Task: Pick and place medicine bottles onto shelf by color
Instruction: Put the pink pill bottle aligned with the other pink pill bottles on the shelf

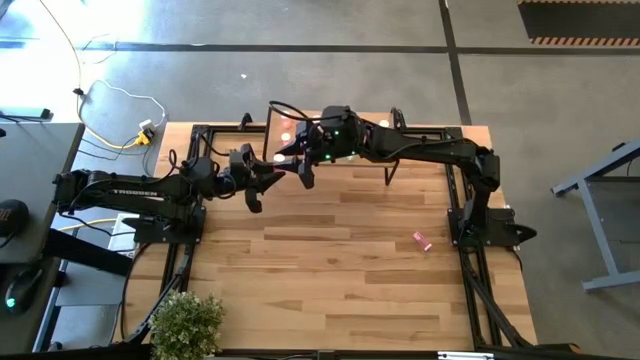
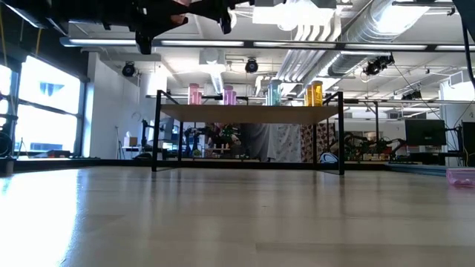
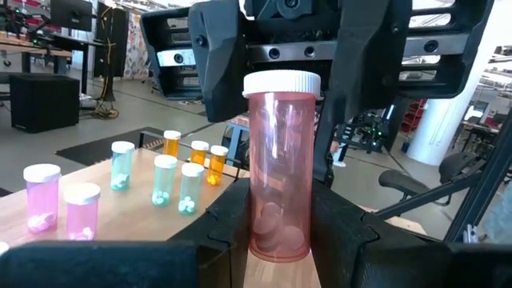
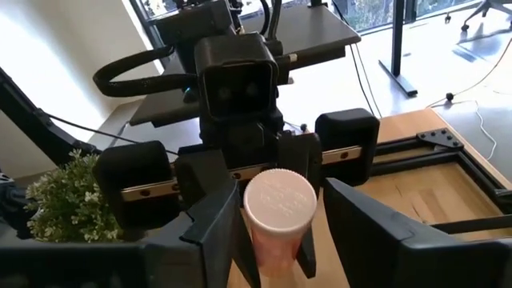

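A pink bottle with a white cap stands upright in my left gripper, high above the table near the shelf's left end. My right gripper is open and comes in nearly level from the right; its fingers stand on either side of the cap, with a gap at one finger. Behind, the shelf carries pink, teal and orange bottles standing on their bases. Another pink bottle lies on its side on the table's right part. My left gripper pinches the pink bottle's lower body between its two fingers, which come level from the table's left. The bottle is upright, cap up, lifted clear of table and shelf.
A potted plant stands at the table's near left corner. Black frame rails run along the left and right edges. The wide plank area between the shelf and the near edge holds only the lying pink bottle.
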